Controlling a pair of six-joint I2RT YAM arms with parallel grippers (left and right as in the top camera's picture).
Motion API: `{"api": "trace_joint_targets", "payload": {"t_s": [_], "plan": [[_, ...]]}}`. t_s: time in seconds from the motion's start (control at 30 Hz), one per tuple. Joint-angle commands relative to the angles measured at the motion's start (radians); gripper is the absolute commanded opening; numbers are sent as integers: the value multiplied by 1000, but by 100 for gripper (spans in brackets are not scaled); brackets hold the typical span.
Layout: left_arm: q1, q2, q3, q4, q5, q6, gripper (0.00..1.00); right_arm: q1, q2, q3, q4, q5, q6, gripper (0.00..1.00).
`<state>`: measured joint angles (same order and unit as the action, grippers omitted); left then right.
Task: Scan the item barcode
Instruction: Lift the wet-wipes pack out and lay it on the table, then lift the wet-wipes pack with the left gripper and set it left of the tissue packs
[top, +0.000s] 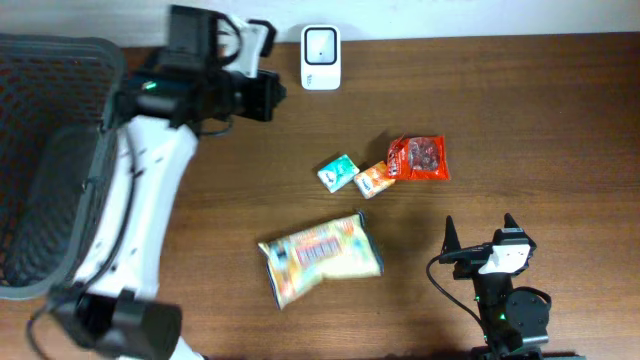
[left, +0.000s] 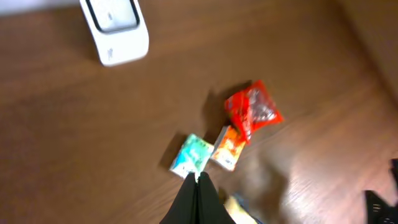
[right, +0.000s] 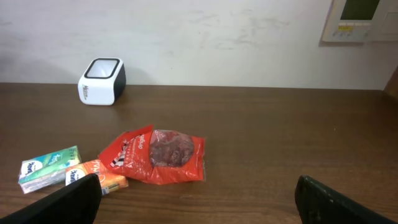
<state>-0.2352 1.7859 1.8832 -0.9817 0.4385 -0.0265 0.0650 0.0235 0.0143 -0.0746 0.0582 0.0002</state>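
The white barcode scanner (top: 320, 45) stands at the table's far edge and also shows as the scanner (left: 115, 28) and the scanner (right: 101, 81). Mid-table lie a green packet (top: 338, 173), an orange packet (top: 372, 180), a red snack bag (top: 418, 158) and a larger yellow snack bag (top: 320, 258). My left gripper (top: 272, 97) hovers left of the scanner, shut and holding nothing; in its own view the left gripper (left: 198, 178) points toward the green packet (left: 191, 155). My right gripper (top: 481, 238) rests open near the front edge. The right gripper (right: 202, 205) faces the red bag (right: 155, 155) with nothing between its fingers.
A dark mesh basket (top: 50, 150) fills the left side, beside the left arm's white link (top: 140, 200). A wall panel (right: 360, 18) hangs behind the table. Bare wood stretches right of the red bag.
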Motion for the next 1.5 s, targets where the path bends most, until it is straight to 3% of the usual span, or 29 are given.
{"api": "trace_joint_targets", "payload": {"t_s": [0.0, 0.03, 0.07, 0.13, 0.17, 0.23, 0.3, 0.37, 0.47, 0.63, 0.8, 1.0, 1.1, 1.2, 1.23, 1.27, 1.3, 1.33, 1.4, 1.43, 1.47], "plan": [[-31, 18, 11, 8, -69, -6, 0, -6, -5, -9, -3, 1, 4, 99], [-31, 12, 16, 4, -69, -6, 1, -6, -5, -9, -3, 1, 4, 99], [-34, 0, 19, -14, -57, -6, 11, -6, -5, -9, -3, 1, 4, 99], [-45, -6, 19, -79, -22, -6, 17, -6, -5, -9, -3, 1, 3, 98], [-63, -2, 17, -182, -10, -6, 30, -6, -5, -9, -3, 1, 3, 99], [-95, 0, 16, -296, -10, -6, 38, -6, -5, -9, -3, 1, 4, 98], [-139, 0, 16, -377, -17, 11, 75, -6, -5, -9, -3, 1, 3, 98], [-183, 0, 16, -462, -24, 50, 89, -6, -5, -9, -3, 1, 4, 98], [-259, 0, -33, -544, -117, 50, 92, -6, -5, -9, -3, 1, 4, 99], [-360, 0, -286, -468, -213, 50, 93, -6, -5, -9, -3, 1, 4, 98], [-365, 0, -530, -274, -230, 50, 89, -6, -5, -9, -3, 1, 4, 99], [-365, 0, -786, 47, -230, 50, 100, -6, -5, -9, -3, 1, 4, 98], [-365, 0, -869, 105, -226, 50, 93, -6, -5, -9, -3, 1, 4, 98], [-365, 0, -924, 136, -226, 50, 92, -6, -5, -9, -3, 1, 4, 98], [-365, 0, -934, 150, -226, 50, 86, -6, -5, -9, -3, 1, 4, 99], [-364, 0, -938, 159, -226, 50, 61, -6, -5, -9, -3, 1, 4, 98], [-364, 0, -938, 163, -226, 49, 47, -6, -5, -9, -3, 1, 3, 99], [-364, 0, -938, 169, -226, 50, 45, -6, -5, -9, -3, 1, 4, 99], [-364, 0, -938, 182, -226, 50, 22, -6, -5, -9, -3, 1, 4, 98], [-364, 0, -938, 200, -227, 49, 5, -6, -5, -9, -3, 1, 4, 99], [-364, 0, -938, 216, -227, 40, 0, -6, -5, -9, -3, 1, 4, 99]]}}
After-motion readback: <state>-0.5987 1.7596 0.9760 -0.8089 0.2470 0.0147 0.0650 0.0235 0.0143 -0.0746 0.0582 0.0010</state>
